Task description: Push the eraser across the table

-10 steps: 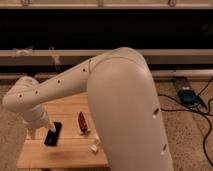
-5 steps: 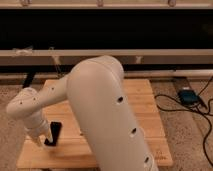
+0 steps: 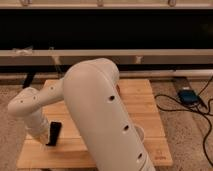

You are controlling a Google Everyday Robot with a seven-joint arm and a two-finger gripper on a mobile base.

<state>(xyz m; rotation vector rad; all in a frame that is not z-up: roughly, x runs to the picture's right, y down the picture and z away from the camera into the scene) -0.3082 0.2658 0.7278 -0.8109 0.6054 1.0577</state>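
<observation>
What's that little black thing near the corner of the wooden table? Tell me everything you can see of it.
The eraser is a small, plain black rectangular block with a dull surface and no visible markings. It rests on the light wooden table near the front corner on the picture's left, with its long side running roughly front to back. The claw is down right beside it; contact cannot be confirmed.

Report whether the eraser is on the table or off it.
On it: the eraser rests on the table planks near the view's lower-left corner, with the end effector close beside it.
</observation>
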